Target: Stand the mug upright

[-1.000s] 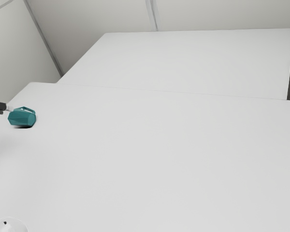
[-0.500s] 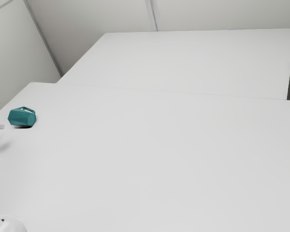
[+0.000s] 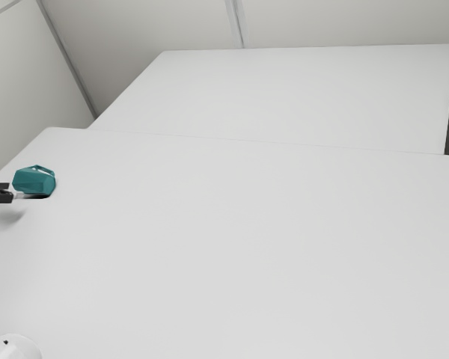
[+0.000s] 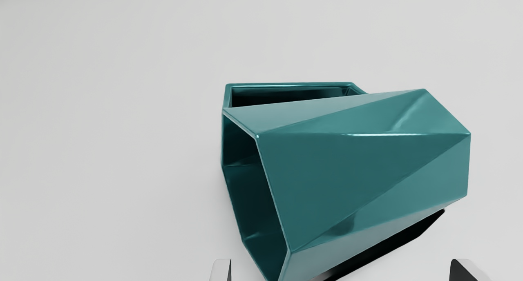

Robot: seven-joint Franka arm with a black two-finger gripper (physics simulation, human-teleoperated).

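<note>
At the exterior view's left edge is my gripper [image 3: 12,193], low over the table and just beside the teal mug [image 3: 34,181]. The faceted mug lies on its side. In the wrist view the mug [image 4: 351,166] shows its dark open mouth and its handle on the side away from the fingertips. The two fingertips of my gripper [image 4: 341,270] stand wide apart there, with the near part of the mug reaching down toward the space between them. Neither finger is seen pressing on it.
The white table [image 3: 247,247] stretches across the exterior view, with another white surface [image 3: 284,97] behind it. A white rounded piece [image 3: 13,348] sits at the exterior view's lower left corner. Pale walls rise behind.
My gripper first drew back from beside the mug and lower in the exterior view, then came close to it again, with the hand turned. The mug has not moved.
</note>
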